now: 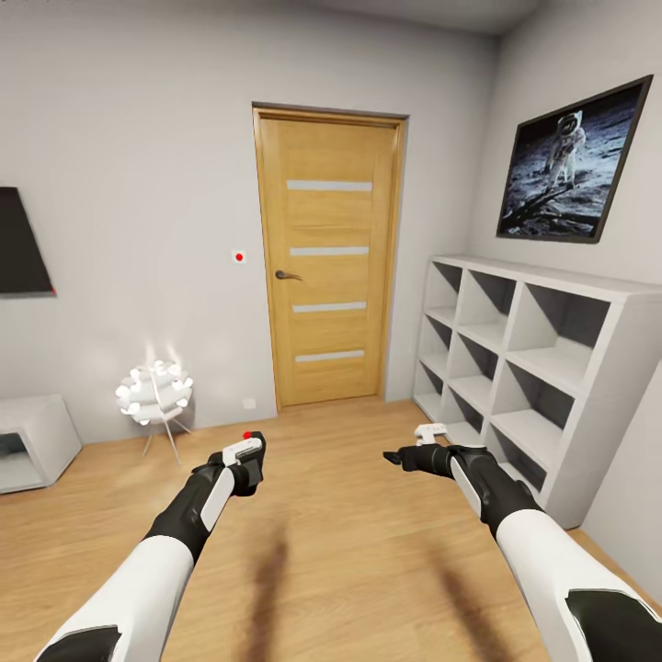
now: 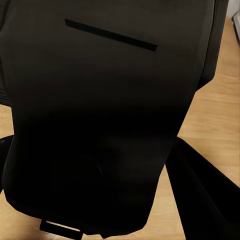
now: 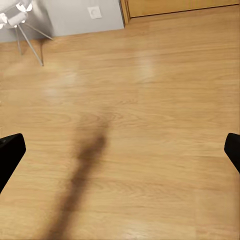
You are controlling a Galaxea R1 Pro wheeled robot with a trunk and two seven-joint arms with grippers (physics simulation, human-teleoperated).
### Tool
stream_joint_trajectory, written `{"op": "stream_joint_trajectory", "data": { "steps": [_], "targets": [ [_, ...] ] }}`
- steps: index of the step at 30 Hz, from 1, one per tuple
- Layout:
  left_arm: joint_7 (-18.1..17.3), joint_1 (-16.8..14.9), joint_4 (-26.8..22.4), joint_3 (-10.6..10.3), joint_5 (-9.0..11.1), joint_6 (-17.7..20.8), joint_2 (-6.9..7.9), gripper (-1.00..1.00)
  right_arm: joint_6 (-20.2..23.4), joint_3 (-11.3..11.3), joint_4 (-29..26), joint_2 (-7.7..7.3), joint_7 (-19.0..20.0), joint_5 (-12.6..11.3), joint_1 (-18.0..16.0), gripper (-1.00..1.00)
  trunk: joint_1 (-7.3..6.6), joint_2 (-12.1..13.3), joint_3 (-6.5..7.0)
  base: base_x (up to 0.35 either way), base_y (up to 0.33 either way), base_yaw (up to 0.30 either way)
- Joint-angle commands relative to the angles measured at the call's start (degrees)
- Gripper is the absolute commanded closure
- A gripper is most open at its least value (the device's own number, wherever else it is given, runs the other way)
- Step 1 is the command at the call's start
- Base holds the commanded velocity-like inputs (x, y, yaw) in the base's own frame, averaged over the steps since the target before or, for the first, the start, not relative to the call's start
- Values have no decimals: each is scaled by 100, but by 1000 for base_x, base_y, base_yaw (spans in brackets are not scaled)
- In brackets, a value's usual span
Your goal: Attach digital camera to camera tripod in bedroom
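Black digital camera (image 1: 246,471) gripped in left claw (image 1: 248,460) (red-dotted).

One wooden door (image 1: 329,257), one moon picture (image 1: 572,162) at upper right, one white cube shelf (image 1: 538,372), one floor lamp (image 1: 154,393) at lower left — and two grippers, left (image 1: 250,458) and right (image 1: 409,455).

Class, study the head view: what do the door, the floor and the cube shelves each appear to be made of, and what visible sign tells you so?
Door: looks like warm honey-toned wood or veneer, with faint vertical grain and four pale, possibly frosted, inset strips.
Floor: light wood planks or laminate; grain lines and a soft sheen show.
Cube shelves: smooth matte white, probably painted board; no grain is visible.
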Motion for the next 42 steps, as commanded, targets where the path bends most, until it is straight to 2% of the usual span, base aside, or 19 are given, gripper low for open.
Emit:
{"op": "stream_joint_trajectory", "data": {
  "steps": [1,42],
  "targets": [
    [36,-3,-11,16,57,28,-5,100,32,0,-9,-2,21,16,-3,-100,-22,37,11,0,0,0],
    [35,-3,-3,20,57,23,6,100,-5,-1,-9,-5,43,16,-3,-100,-923,1682,747,0,0,0]
  ]
}}
